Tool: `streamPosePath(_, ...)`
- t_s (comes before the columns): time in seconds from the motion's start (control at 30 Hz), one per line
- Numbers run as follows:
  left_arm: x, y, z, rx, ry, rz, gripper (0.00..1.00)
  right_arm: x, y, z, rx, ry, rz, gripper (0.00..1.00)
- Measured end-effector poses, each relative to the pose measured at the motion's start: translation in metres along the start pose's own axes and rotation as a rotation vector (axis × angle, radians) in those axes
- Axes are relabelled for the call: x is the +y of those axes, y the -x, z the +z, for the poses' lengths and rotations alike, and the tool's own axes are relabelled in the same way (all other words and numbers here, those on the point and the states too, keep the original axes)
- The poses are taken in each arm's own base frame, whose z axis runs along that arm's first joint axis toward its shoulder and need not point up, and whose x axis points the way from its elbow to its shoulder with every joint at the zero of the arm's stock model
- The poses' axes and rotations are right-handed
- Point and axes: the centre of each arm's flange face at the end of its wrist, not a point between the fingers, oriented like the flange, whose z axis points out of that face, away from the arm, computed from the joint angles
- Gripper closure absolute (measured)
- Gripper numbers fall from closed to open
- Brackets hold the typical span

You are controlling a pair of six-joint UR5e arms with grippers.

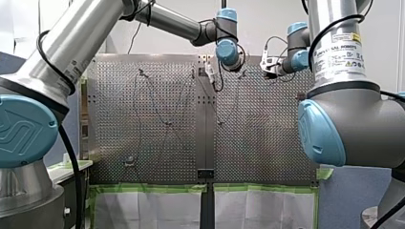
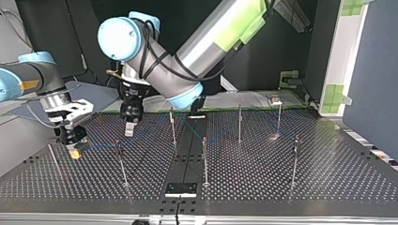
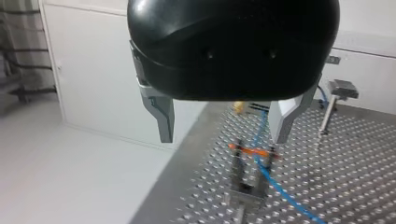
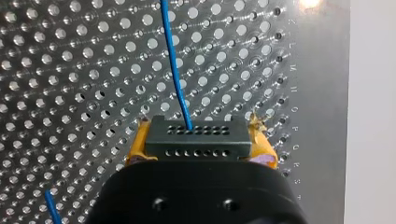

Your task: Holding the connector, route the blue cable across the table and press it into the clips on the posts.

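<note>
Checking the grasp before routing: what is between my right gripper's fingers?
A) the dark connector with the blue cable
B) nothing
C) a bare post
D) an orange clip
A: the right wrist view shows the dark connector clamped between the right gripper's yellow fingers, the blue cable running out of it.

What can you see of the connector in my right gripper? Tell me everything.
The connector is a dark grey rectangular block, plastic by its look, with two rows of small round holes across its face. It sits level, clamped at both ends by the yellow-padded fingers of my right gripper, over the perforated table. The blue cable leaves its upper row.
</note>
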Motion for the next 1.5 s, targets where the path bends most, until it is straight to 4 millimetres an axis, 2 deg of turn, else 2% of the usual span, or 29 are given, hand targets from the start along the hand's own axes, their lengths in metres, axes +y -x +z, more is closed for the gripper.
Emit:
streamPosePath(0.5, 0.007, 0.043, -0.035, -0.117, -0.016, -0.096, 0.0, -0.001, 0.001, 0.0, 0.001, -0.001, -0.004, 1.0)
streamPosePath(0.73, 0.017, 0.065, -0.051, -0.179, -0.031, -0.168, 0.0, 0.0, 0.001, 0.0, 0.0, -0.001, -0.006, 1.0)
streamPosePath(1.23, 0.019, 0.095, -0.097, -0.274, -0.069, -0.312, 0.0, 0.002, 0.001, 0.0, 0.0, 0.003, -0.001, 1.0)
streamPosePath(1.3, 0.021, 0.091, -0.099, -0.276, -0.072, -0.323, 0.0, 0.001, 0.001, 0.0, 0.0, 0.001, -0.001, 1.0)
streamPosePath(1.5, 0.026, 0.054, -0.096, -0.25, -0.069, -0.328, 0.0, -0.002, 0.001, 0.0, -0.002, -0.006, -0.003, 1.0)
